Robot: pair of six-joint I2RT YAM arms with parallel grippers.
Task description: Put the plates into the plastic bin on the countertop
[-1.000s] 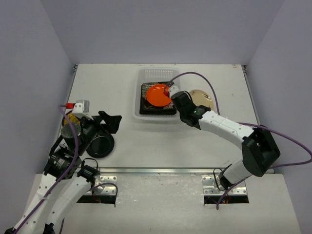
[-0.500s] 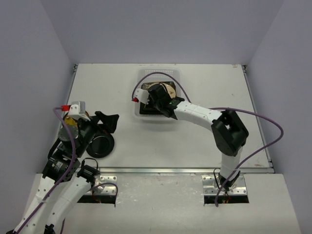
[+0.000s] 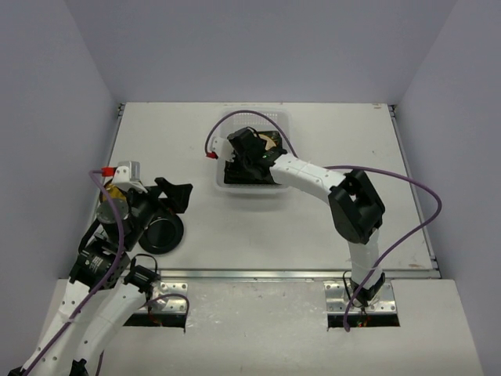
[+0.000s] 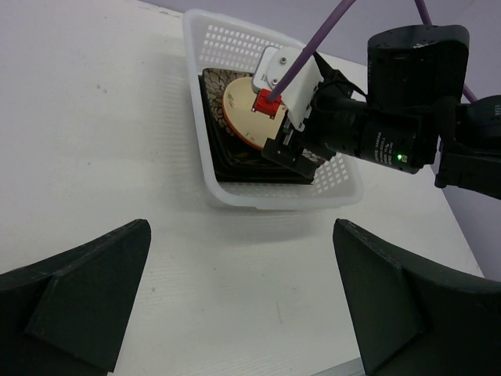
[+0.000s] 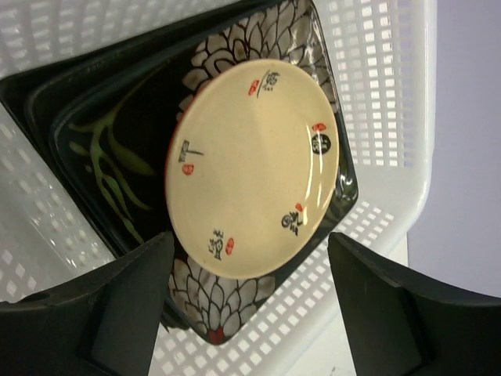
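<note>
White translucent plastic, perforated and round-cornered, made up the rectangular bin (image 3: 252, 193) standing at the far middle of the matte white surface (image 3: 352, 227) in the overhead view. The right arm (image 3: 313, 174) reached across from the near right, and the right fingers (image 3: 241, 164) hung over the bin's left half, hiding most of the stack inside. A round beige plate (image 3: 272, 141) showed just beyond them. Whether those fingers were spread could not be told from above. At the near left, the left fingers (image 3: 178, 193) were parted wide near a round black plate (image 3: 160, 233) that lay flat on the surface, well apart from the bin. From the left wrist, both left fingers framed the bottom corners, far apart with nothing between them. Ahead, the bin held its dark stack with the round beige plate on top and the right arm's black wrist directly over it. From the right wrist, the right fingers stood wide to either side, gripping nothing. The round beige plate, marked with small red and black characters, lay free on an orange plate. Beneath that, a dark square plate with white-and-red flowers and green leaves (image 5: 102, 164) rested in the bin's perforated base.
</note>
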